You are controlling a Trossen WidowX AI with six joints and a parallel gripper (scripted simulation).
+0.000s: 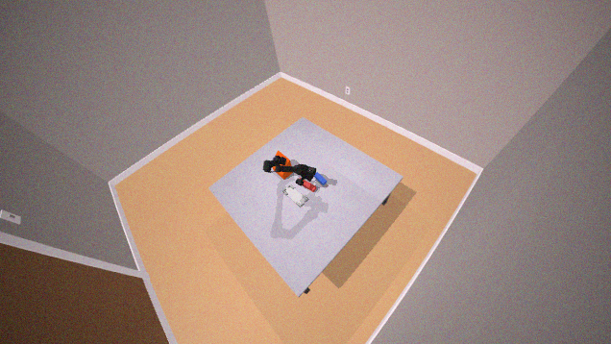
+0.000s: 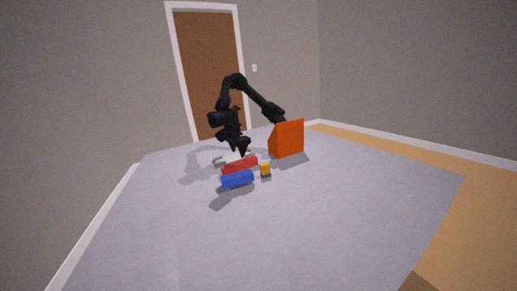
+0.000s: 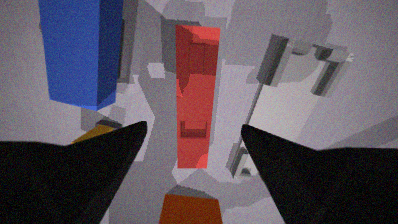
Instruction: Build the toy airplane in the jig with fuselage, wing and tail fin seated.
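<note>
The red fuselage [image 1: 309,185] [image 2: 240,164] [image 3: 196,100] lies outside the jig, with a socket showing on its top. The pale grey jig [image 1: 295,196] [image 2: 218,161] [image 3: 285,100] is beside it, its cradle empty. The blue wing [image 1: 321,179] [image 2: 237,179] [image 3: 75,50] is on the fuselage's other side. The small yellow tail fin [image 2: 265,168] [image 3: 97,132] has a dark shadow beneath it; the left finger partly hides it in the wrist view. My gripper [image 2: 238,153] [image 3: 195,127] is open and empty, pointing down above the fuselage, which shows between the fingertips.
A large orange block [image 1: 284,175] [image 2: 290,140] [image 3: 190,210] stands on the table [image 1: 336,144] [image 2: 345,195] near the arm's base, beyond the tail-fin end of the parts. The arm's shadow falls across the table around the jig.
</note>
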